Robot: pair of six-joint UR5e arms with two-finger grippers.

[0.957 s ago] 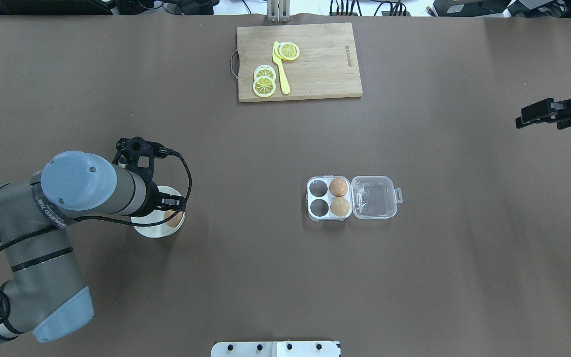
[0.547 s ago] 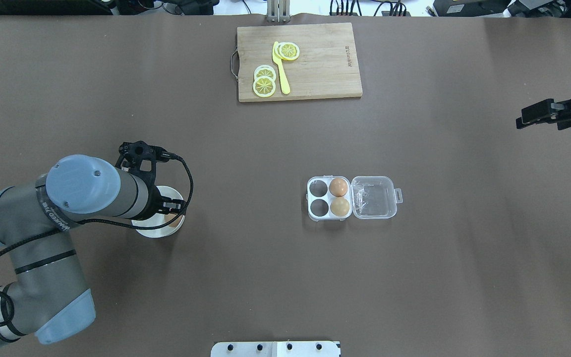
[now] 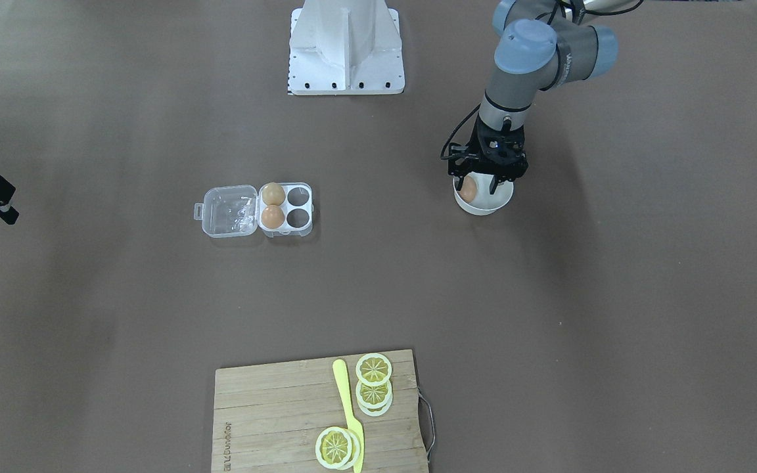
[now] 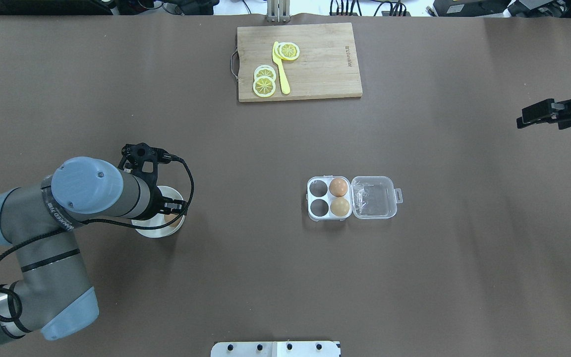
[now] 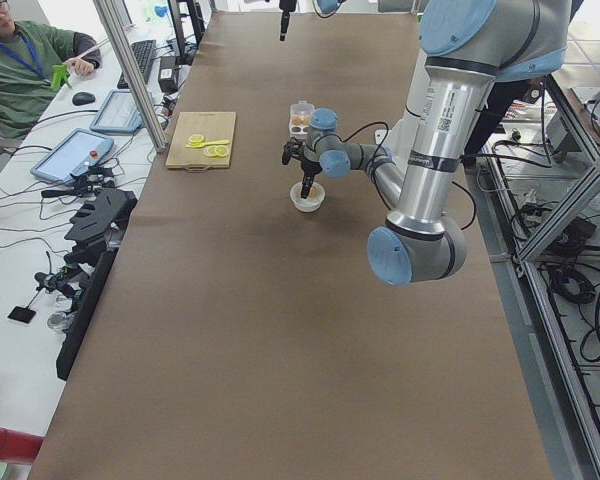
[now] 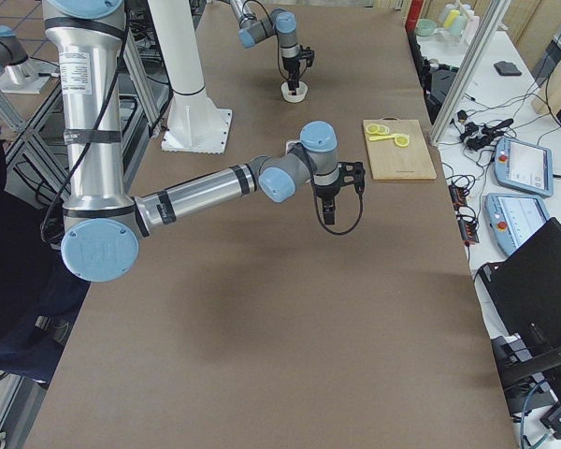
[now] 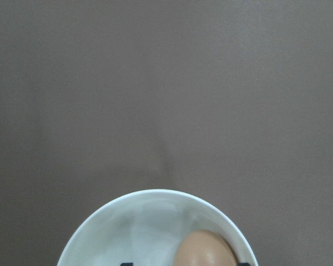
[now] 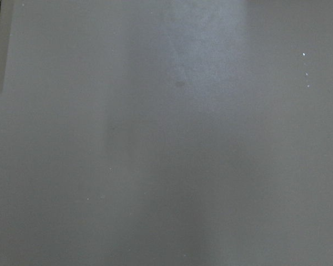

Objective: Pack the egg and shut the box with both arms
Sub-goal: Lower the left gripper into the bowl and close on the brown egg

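The egg [image 3: 468,189] lies in a round white bowl [image 3: 483,207], off-centre against its wall; it also shows in the left wrist view [image 7: 205,250] and partly in the overhead view [image 4: 169,218]. My left gripper [image 3: 487,184] points straight down into the bowl, open, with its fingers either side of the egg and not touching it. The clear box [image 4: 318,198] stands mid-table with its lid [image 4: 373,197] folded flat open. Two brown eggs [image 4: 338,187] [image 4: 340,206] fill the cells beside the lid; the other two cells are empty. My right gripper [image 4: 526,119] hangs open at the table's far right, holding nothing.
A wooden cutting board [image 4: 315,64] with lemon slices and a yellow knife lies at the far edge. The white pedestal base [image 3: 347,59] stands at the robot's side. Bare brown table lies between the bowl [image 4: 154,230] and the box.
My left arm has shifted slightly and lowered its gripper further into the bowl, over the egg. The right arm, the box and its eggs have not moved.
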